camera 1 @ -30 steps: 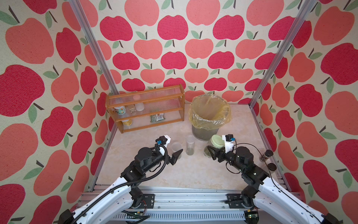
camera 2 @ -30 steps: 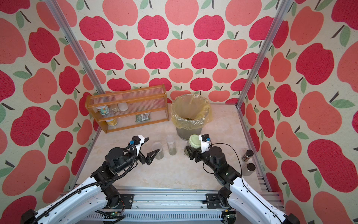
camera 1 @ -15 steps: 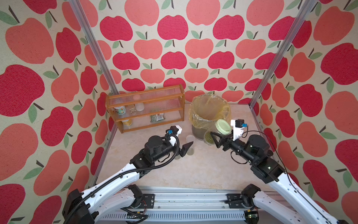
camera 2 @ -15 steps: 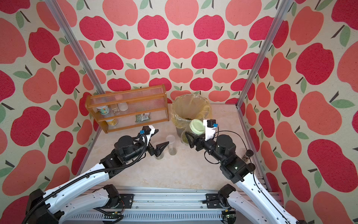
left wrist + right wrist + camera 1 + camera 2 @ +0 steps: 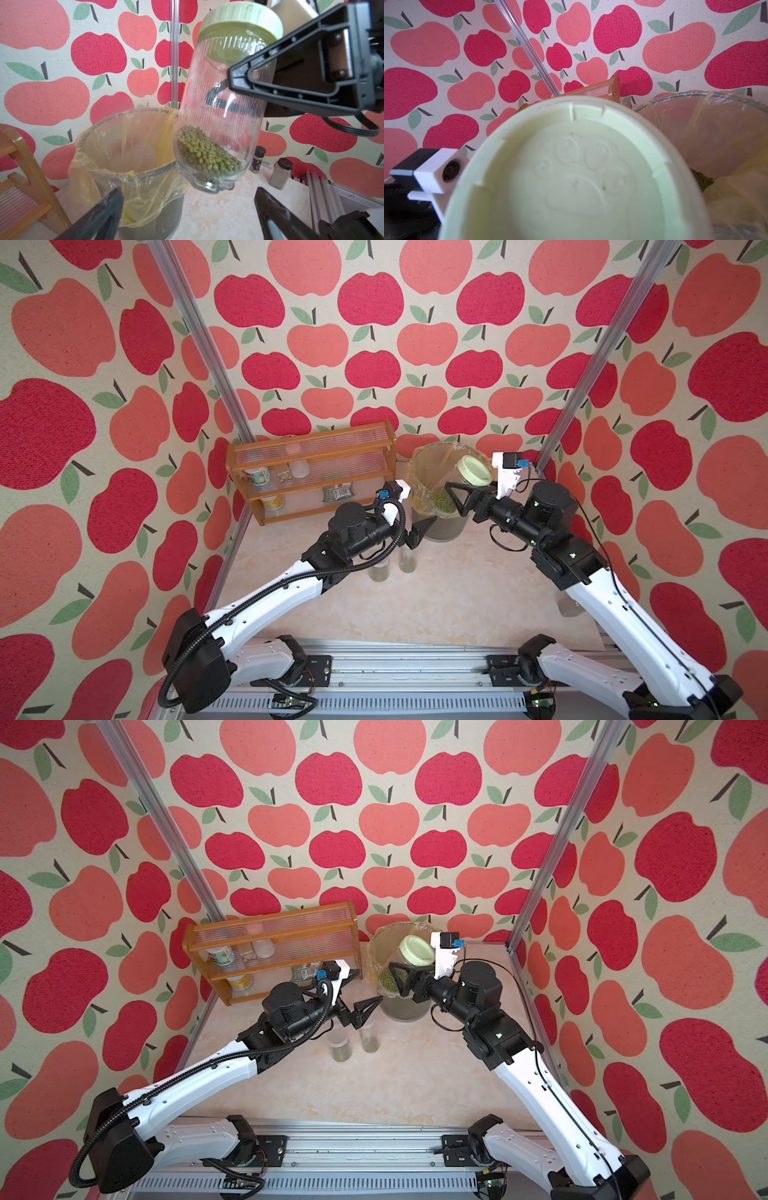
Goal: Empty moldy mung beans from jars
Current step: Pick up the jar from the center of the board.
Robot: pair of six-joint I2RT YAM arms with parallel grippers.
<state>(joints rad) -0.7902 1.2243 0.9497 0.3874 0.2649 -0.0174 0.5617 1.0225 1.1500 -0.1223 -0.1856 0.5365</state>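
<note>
Jaws of the right gripper (image 5: 456,497) are clamped across the ribbed glass body of the lidded jar (image 5: 451,488), gripping it from both sides just below the pale green lid (image 5: 475,472), and the jar hangs clear of the table (image 5: 436,605). It is tilted in that grip: the lid stands highest and the base points down and away from the gripper. The mung beans (image 5: 207,154) lie heaped in the lowest corner of the base, well below the grip, and the glass above them is clear. Just past the jar, on the side away from the right gripper, stands the grey mesh bin (image 5: 446,531) lined with a yellow bag (image 5: 128,145). In both top views the jar overlaps the bin's mouth, while the left wrist view shows its base beside the near rim, so whether it hangs over the opening I cannot tell. The left gripper (image 5: 189,192) has its jaws wide apart and empty; it sits lower than the jar, pointed towards its base and the bin, touching neither. Under the left gripper's wrist the short jar (image 5: 379,570) and the tall slim jar (image 5: 408,562) stand side by side on the table, partly hidden by the arm. An orange rack (image 5: 311,456) stands to the left gripper's left, and a dark spice bottle (image 5: 257,159) and a pale spice bottle (image 5: 281,173) stand well back from the right gripper, beside its forearm.
</note>
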